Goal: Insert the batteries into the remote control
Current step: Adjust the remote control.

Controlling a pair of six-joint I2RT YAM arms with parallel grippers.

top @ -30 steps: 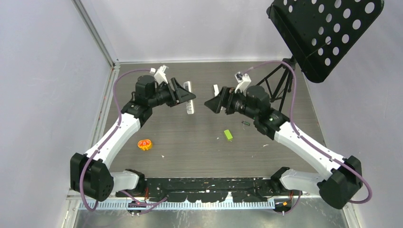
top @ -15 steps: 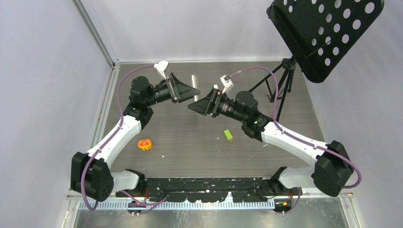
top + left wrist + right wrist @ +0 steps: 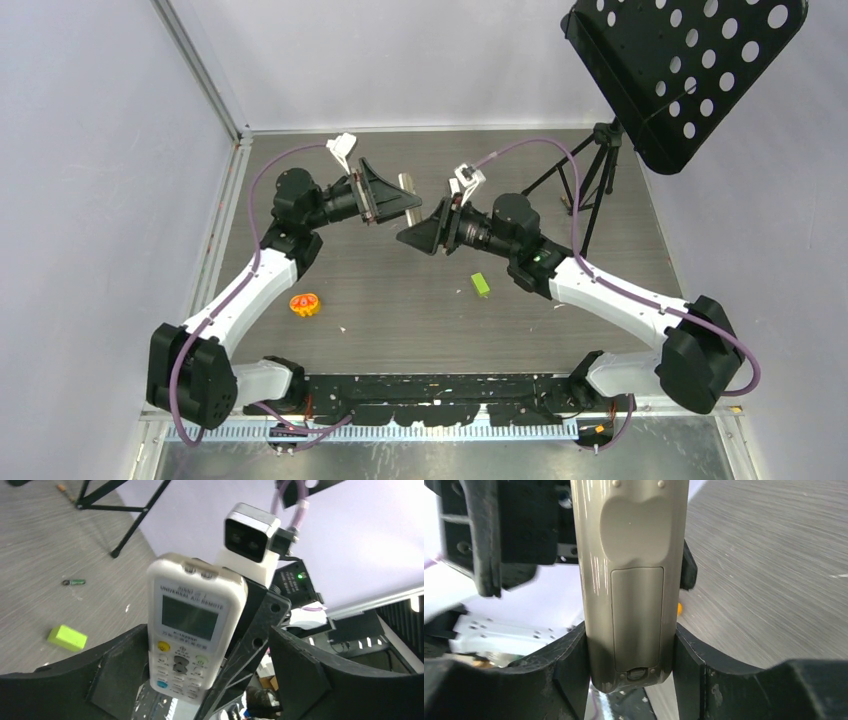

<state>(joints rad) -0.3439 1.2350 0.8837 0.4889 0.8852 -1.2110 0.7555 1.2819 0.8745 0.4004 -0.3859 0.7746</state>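
Near the middle, a green block (image 3: 481, 284) lies on the table (image 3: 400, 320). It is no part of the job. Just past it toward the tripod (image 3: 590, 185), one dark battery (image 3: 73, 582) lies loose.

Above mid-table, the remote control (image 3: 192, 615) hangs in a handover. The right gripper (image 3: 630, 645) clamps its lower sides, with the battery cover (image 3: 636, 615) facing that wrist camera. The left gripper (image 3: 210, 640) stands released, one finger (image 3: 115, 665) just beside the case and the other apart.

To finish well, the left should close on the case before the right lets go. The right should press only on the side edges, leaving the cover free to slide.
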